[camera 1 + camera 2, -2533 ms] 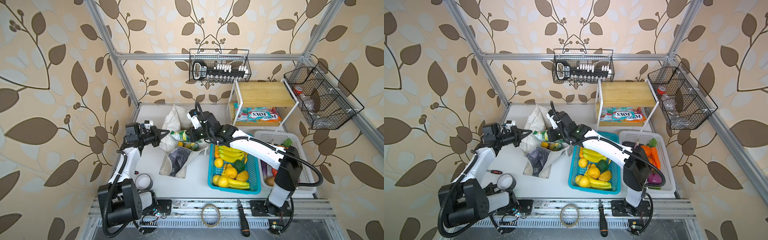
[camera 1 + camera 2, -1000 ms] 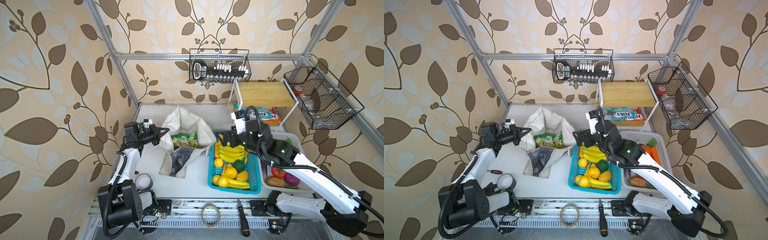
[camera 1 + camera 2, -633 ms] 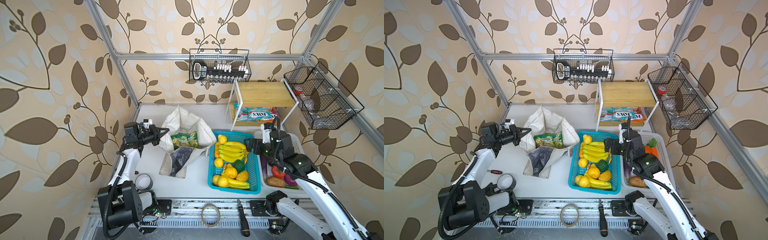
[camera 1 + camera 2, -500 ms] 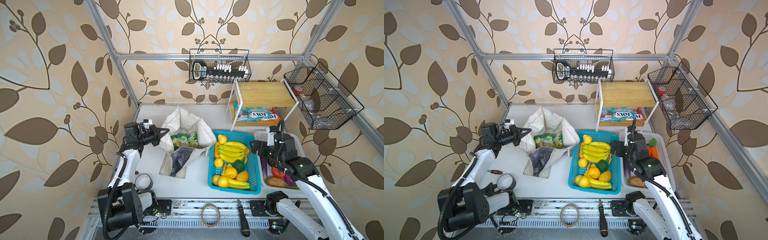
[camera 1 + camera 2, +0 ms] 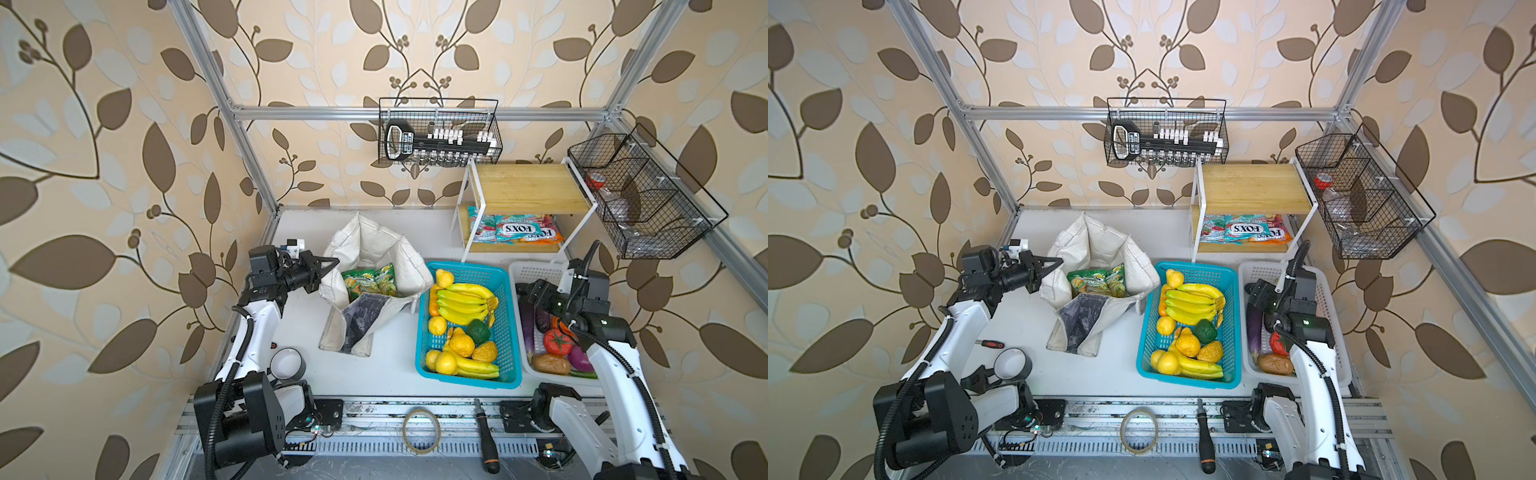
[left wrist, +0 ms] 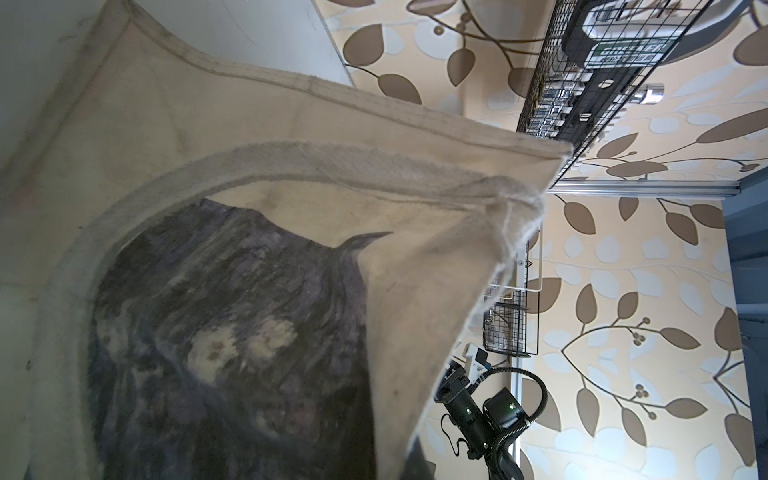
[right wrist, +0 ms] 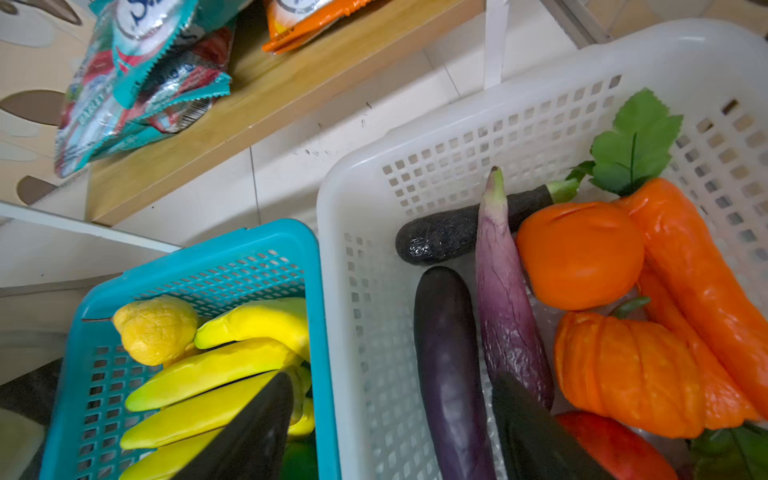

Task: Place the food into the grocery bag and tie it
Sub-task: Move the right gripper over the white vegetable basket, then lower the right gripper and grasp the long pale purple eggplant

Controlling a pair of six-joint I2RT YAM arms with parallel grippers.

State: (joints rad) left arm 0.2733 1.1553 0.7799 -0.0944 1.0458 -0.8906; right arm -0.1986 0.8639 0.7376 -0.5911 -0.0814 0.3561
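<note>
The off-white grocery bag [image 5: 374, 249] [image 5: 1100, 245] stands open at the left middle of the table. Two green-and-yellow snack packets [image 5: 368, 282] [image 5: 1096, 280] lie in its mouth. My left gripper [image 5: 334, 262] [image 5: 1059, 261] is shut on the bag's left rim; the left wrist view shows mostly bag fabric [image 6: 249, 124]. My right gripper [image 5: 525, 291] [image 7: 390, 378] hangs open over the white basket [image 7: 332, 208]. A dark purple eggplant [image 7: 449, 365] [image 5: 527, 328] lies untouched between its fingers. A paler purple eggplant [image 7: 507, 299] lies beside it.
A blue basket [image 5: 465, 266] of bananas and yellow fruit sits between the bag and the white basket [image 5: 536, 272]. Orange and red toy vegetables [image 7: 579, 253] fill the white basket's far side. A wooden shelf [image 5: 528, 187] behind holds FOX'S packets. A tape roll [image 5: 286, 363] lies front centre.
My right arm has swung from the bag, across the blue basket, to the white basket. The snack packets stay in the bag. The left gripper has kept its hold.
</note>
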